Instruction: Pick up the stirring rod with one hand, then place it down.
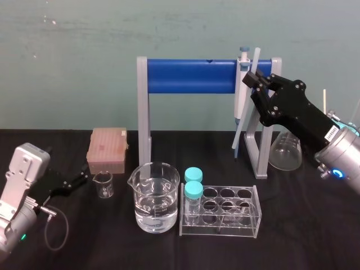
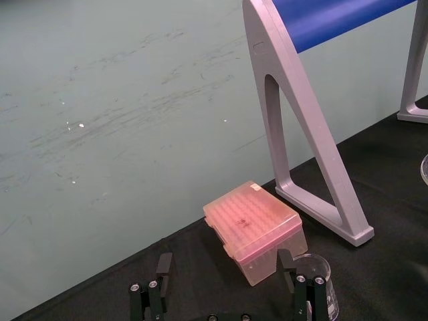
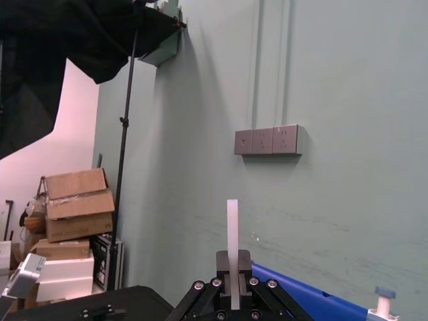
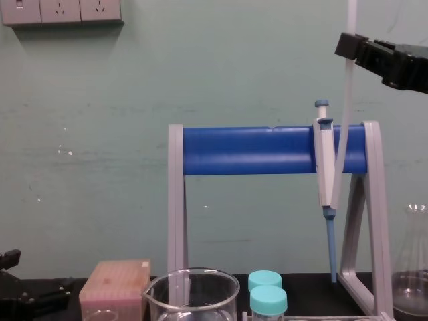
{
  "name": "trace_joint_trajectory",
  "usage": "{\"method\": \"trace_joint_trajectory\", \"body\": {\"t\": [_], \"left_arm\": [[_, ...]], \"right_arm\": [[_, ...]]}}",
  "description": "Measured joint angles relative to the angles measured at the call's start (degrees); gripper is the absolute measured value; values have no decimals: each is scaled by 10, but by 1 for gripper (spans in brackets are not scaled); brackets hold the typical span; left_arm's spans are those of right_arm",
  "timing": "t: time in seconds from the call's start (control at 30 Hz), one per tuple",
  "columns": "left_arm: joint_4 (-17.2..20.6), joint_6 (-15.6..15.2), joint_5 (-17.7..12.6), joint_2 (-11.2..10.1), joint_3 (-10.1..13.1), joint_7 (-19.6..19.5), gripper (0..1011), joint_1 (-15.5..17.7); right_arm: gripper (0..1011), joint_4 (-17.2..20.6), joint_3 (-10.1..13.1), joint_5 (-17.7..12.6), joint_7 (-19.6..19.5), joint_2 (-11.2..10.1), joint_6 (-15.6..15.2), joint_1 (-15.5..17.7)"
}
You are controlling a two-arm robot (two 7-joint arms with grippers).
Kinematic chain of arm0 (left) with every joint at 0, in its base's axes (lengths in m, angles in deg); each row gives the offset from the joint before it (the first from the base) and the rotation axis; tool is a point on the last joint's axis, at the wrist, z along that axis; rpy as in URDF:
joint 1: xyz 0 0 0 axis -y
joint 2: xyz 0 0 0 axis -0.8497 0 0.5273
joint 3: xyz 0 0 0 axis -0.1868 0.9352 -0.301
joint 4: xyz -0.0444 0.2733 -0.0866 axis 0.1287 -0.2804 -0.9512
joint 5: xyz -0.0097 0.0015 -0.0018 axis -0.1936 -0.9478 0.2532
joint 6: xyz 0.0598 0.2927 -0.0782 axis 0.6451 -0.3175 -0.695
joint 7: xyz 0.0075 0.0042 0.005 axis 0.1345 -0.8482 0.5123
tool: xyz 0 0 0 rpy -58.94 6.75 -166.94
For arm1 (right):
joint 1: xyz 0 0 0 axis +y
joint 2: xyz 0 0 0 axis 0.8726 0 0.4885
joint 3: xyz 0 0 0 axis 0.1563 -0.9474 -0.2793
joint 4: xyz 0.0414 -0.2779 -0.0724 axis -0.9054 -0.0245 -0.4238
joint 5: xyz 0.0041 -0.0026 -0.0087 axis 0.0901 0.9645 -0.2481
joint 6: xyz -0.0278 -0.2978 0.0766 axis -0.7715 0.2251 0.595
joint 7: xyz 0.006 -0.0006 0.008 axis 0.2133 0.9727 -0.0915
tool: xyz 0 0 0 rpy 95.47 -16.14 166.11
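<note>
above the blue rack bar [image 1: 191, 76]: black right gripper [image 1: 256, 79] clamped on thin translucent white stirring rod [image 3: 232, 231]
low at left of table [image 1: 298, 247]: left gripper [image 2: 225, 264] spread open

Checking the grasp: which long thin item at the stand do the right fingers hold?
The translucent white stirring rod, clamped by the right gripper; the blue-tipped pipette hangs free on the bar.

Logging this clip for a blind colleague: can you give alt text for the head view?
The right gripper, raised at the right end of the blue rack, grips the stirring rod beside the hanging pipette. The left gripper rests open low on the left, near a small beaker. A water beaker and tube rack stand in front.
</note>
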Motion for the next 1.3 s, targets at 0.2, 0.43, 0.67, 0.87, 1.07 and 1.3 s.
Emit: {"method": "trace_joint_trajectory", "body": {"t": [0.2,0.43,0.67,0.87,1.07,1.3], "left_arm": [[0,0,0,0,0,0,1000,0],[0,0,0,0,0,0,1000,0],[0,0,0,0,0,0,1000,0],[0,0,0,0,0,0,1000,0],[0,0,0,0,0,0,1000,0],[0,0,0,0,0,0,1000,0]], "right_arm": [[62,5,5,3,-2,-1,0,6],[62,7,6,4,-2,-1,0,9],[62,8,7,4,0,0,-1,10],[62,8,7,4,0,0,-2,11],[62,8,7,4,0,1,-2,12],[62,6,7,4,0,2,-1,12]]}}
